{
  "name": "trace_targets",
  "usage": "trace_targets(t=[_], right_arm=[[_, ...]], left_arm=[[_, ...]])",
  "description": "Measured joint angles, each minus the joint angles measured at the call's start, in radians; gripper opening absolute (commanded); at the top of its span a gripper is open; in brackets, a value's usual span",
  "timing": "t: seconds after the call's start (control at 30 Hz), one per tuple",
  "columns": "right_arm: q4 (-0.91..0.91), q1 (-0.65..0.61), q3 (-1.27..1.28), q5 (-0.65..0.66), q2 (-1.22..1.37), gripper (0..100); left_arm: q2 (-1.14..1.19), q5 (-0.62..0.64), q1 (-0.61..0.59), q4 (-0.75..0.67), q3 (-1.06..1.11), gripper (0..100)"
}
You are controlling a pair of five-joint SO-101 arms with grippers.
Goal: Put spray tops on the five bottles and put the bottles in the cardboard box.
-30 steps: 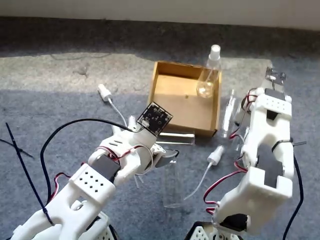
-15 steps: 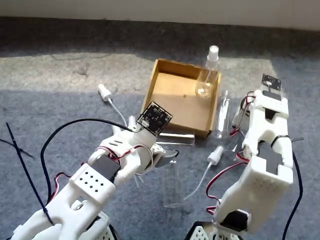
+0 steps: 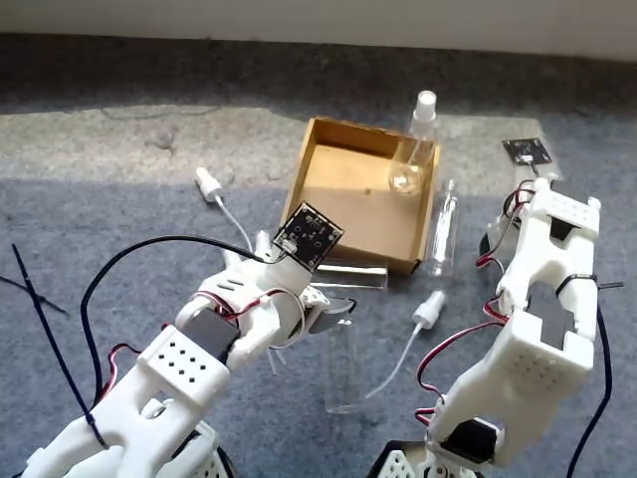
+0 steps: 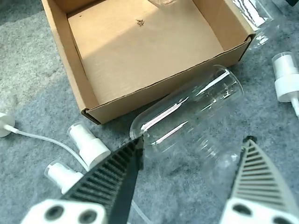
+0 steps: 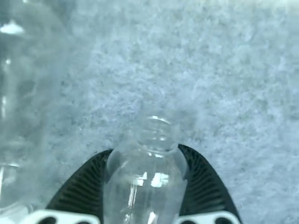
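The clear plastic bottles look light, thin-walled and slick, so they are likely to roll on the grey carpeted table (image 3: 119,219) or dent under a hard squeeze. The round body seems the safest hold, since it leaves the threaded neck free for a top. The right gripper (image 5: 145,154) is clamped on one open-necked clear bottle (image 5: 147,182) just below its shoulder. The left gripper (image 4: 192,140), jaws spread wide, hangs over a second clear bottle (image 4: 191,116) lying on its side along the near edge of the shallow brown cardboard box (image 3: 323,189). A capped bottle (image 3: 416,151) rests at the box's far right corner, though whether it is fully inside is hard to tell. A white spray top with a thin tube (image 3: 430,309) lies loose near the box's near right corner. The held bottle's base is cut off, so how deep the grip goes cannot be told.
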Motion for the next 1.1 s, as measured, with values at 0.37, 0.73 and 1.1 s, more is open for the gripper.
trace_targets(t=[0.37, 0.73, 1.1], right_arm=[[0.023, 0.000, 0.000, 0.066, 0.000, 26.1], [0.186, 0.000, -0.120, 0.011, 0.000, 31.0], [0.281, 0.000, -0.292, -0.037, 0.029, 31.0]], left_arm=[[0.000, 0.000, 0.000, 0.000, 0.000, 30], [0.000, 0.000, 0.000, 0.000, 0.000, 30], [0.000, 0.000, 0.000, 0.000, 0.000, 30]])
